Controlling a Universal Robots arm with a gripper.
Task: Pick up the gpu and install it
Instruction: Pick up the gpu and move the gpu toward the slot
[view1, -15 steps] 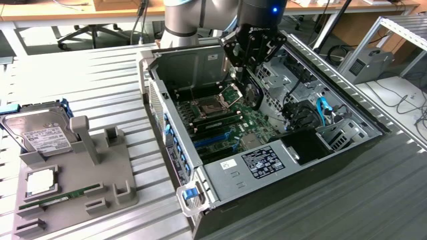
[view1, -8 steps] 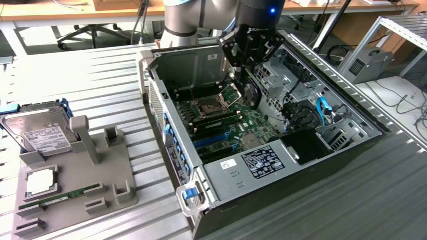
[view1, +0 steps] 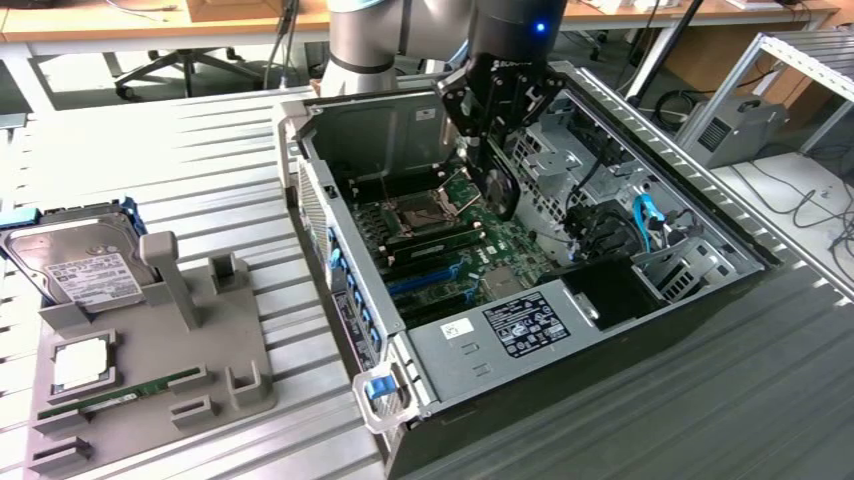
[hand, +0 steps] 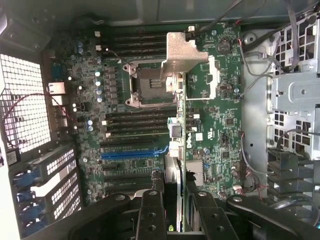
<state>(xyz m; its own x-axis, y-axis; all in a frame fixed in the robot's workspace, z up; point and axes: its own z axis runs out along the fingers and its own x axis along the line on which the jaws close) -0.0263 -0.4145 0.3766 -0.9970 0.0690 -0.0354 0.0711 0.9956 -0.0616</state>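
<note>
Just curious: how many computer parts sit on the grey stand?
3: a hard drive at its far end, a processor chip in the middle, a RAM stick along its near edge.

Silver-grey cylindrical robot arm (view1: 363, 40), glossy black wrist housing (view1: 507, 25) with a small glowing blue light (view1: 538, 27), matte black pincer (view1: 489, 150) of jointed metal links, round pivot bolts (hand: 120, 197) at each joint.
</note>
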